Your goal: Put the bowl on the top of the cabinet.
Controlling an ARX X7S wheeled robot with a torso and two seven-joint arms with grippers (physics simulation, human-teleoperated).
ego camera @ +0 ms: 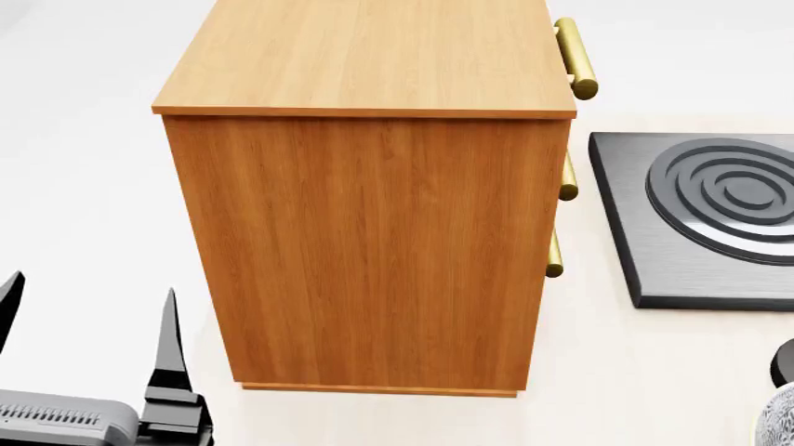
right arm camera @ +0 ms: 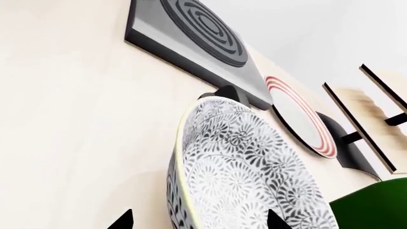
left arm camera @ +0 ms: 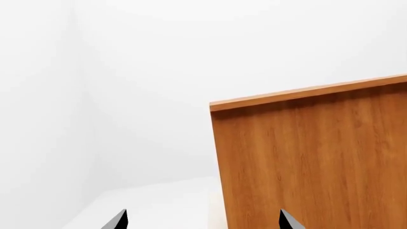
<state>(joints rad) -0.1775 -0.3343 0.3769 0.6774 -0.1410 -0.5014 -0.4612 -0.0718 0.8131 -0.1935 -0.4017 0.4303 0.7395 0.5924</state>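
The bowl [right arm camera: 245,176] is sitting between the right tool's [right arm camera: 198,223] spread, non-gripping fingers, the left tool [ego camera: 87,321] hanging open; lifting carelessly risks clipping the cabinet [ego camera: 372,242].

The cabinet [ego camera: 372,214] stands upright on the pale surface, a tall orange-brown wooden box with a flat top. Three brass bar handles [ego camera: 575,58] stick out from its front, which faces right in the head view. The bowl [right arm camera: 245,176] is deep, round and white, with a dense grey pattern inside only. Only a sliver of it shows at the head view's lower right corner [ego camera: 779,420], apart from the cabinet.
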